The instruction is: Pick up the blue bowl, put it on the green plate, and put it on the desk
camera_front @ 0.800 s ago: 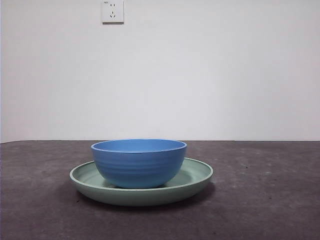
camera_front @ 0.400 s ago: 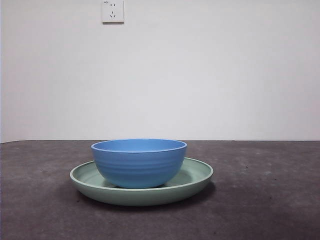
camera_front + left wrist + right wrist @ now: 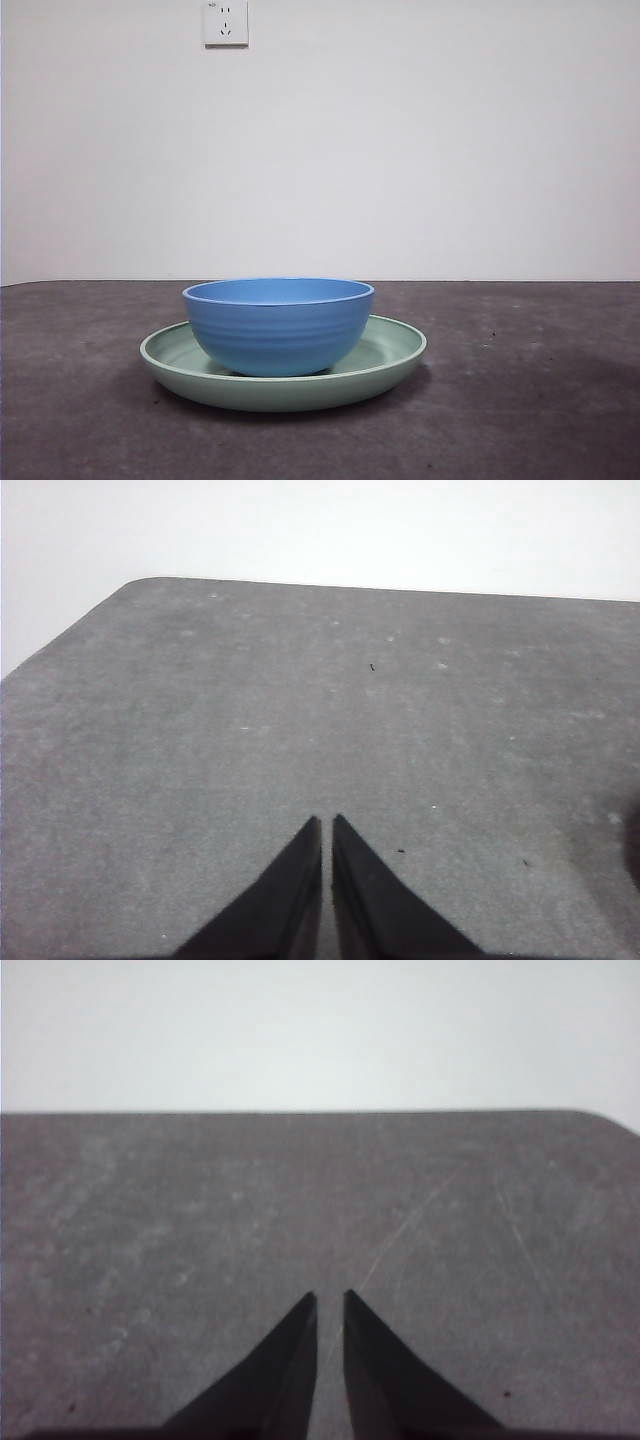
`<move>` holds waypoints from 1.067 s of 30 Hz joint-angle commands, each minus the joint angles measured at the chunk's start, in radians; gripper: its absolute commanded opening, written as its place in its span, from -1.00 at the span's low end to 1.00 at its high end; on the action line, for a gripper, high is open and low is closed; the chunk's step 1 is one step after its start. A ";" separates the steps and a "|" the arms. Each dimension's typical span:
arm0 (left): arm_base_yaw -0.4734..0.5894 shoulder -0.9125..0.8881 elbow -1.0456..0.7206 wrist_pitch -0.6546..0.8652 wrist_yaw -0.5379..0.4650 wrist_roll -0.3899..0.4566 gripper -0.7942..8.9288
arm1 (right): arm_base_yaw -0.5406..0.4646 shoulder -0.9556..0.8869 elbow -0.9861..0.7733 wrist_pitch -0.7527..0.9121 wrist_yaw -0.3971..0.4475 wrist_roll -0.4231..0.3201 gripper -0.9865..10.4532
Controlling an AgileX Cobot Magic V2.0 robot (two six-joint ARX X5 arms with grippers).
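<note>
The blue bowl [image 3: 278, 326] stands upright inside the green plate [image 3: 395, 352], near its middle, and the plate rests flat on the desk [image 3: 530, 400]; a white wall socket [image 3: 225, 22] sits high on the wall behind; neither arm shows in the front view. The left gripper [image 3: 326, 825] hangs over bare desk, its 2 jaws pressed nearly together, holding nothing; the right gripper [image 3: 330, 1302] (a thin slit between its tips) is likewise closed and empty above bare desk.
</note>
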 commanded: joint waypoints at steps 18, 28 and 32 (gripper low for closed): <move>0.002 -0.002 -0.020 -0.007 -0.005 0.001 -0.80 | 0.018 -0.003 -0.043 -0.018 0.000 0.032 -0.76; 0.002 -0.002 -0.020 -0.007 -0.005 0.001 -0.80 | 0.017 -0.003 -0.043 -0.018 0.000 0.032 -0.76; 0.002 -0.002 -0.020 -0.007 -0.005 0.001 -0.80 | 0.017 -0.003 -0.043 -0.017 0.000 0.032 -0.76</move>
